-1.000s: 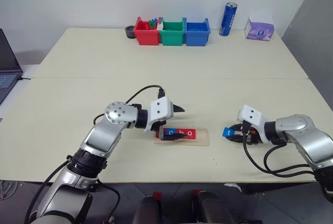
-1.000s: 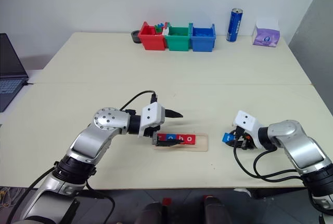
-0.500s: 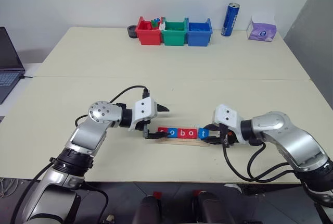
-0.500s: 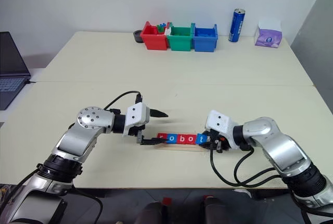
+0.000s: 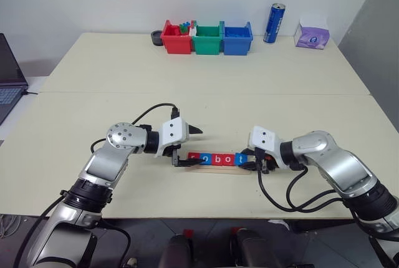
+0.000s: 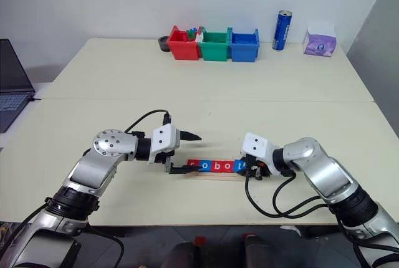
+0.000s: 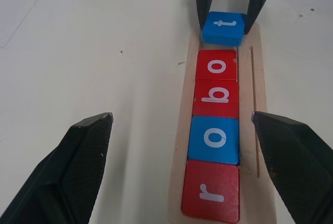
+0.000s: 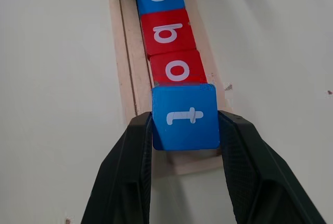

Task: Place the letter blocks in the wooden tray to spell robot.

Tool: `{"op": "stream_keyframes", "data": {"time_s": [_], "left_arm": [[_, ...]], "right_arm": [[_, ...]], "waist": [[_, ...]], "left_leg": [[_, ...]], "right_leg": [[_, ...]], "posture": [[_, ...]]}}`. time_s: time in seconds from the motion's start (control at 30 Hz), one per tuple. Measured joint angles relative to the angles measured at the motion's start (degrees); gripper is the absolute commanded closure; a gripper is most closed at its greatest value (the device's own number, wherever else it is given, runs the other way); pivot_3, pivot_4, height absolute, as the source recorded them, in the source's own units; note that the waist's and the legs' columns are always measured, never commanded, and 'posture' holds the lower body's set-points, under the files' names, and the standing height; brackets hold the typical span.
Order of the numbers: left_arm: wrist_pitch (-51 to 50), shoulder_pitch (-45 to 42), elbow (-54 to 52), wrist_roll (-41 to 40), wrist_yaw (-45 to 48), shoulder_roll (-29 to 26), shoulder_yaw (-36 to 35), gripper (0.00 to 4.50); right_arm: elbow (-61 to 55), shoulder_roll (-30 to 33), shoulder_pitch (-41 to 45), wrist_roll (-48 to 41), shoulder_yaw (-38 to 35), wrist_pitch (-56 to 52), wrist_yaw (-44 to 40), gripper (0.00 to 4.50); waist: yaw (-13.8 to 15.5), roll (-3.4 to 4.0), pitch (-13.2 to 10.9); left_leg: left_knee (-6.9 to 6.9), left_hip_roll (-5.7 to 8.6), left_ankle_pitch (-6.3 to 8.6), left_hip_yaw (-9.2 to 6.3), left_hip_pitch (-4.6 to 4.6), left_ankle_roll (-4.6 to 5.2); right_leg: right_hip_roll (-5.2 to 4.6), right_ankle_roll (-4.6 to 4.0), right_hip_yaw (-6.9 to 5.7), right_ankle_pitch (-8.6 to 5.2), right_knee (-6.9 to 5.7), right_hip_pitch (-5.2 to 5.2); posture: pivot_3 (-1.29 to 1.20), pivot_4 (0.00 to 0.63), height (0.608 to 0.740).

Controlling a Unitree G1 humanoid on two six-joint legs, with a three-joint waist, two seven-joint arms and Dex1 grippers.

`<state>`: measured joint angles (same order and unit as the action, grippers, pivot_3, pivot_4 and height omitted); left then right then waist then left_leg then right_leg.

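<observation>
Table (image 5: 206, 106): right hand (image 8: 184, 130) clamps t block (image 8: 186, 116).

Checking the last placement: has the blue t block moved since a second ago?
Yes. Held in the right gripper, the t block went from off the tray's right end leftward to the tray, next to the red o.

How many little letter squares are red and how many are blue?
3 red and 2 blue, lined along the pale wooden tray: red r, blue o, red b, red o, and blue t held in the right end effector.
</observation>
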<state>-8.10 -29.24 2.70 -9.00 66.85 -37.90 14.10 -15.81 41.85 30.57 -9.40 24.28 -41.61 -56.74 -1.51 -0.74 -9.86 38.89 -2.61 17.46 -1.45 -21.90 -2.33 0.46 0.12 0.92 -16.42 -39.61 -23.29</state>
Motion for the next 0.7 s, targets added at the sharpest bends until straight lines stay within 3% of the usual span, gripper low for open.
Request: {"op": "stream_keyframes", "data": {"time_s": [0.6,0.7], "left_arm": [[0.05,0.36,-0.7,0.22,-0.92,0.49,0.0,0.0],[0.0,0.36,-0.95,0.22,-1.01,0.49,0.0,0.0]], "right_arm": [[1.57,-0.43,0.08,1.56,0.64,0.96,-2.25,3.04],[2.21,-0.47,0.37,1.7,0.64,1.22,-2.25,2.03]], "waist": [[0.0,0.0,0.0],[0.0,0.0,0.0]], "left_leg": [[0.01,0.0,0.0,0.0,0.01,0.0],[0.01,0.0,0.0,0.0,0.01,0.0]], "right_leg": [[0.0,0.0,0.0,0.0,-0.03,0.0],[0.0,0.0,0.0,0.0,-0.04,0.0]], "posture": [[0.0,0.15,0.74],[0.0,0.15,0.74]]}}
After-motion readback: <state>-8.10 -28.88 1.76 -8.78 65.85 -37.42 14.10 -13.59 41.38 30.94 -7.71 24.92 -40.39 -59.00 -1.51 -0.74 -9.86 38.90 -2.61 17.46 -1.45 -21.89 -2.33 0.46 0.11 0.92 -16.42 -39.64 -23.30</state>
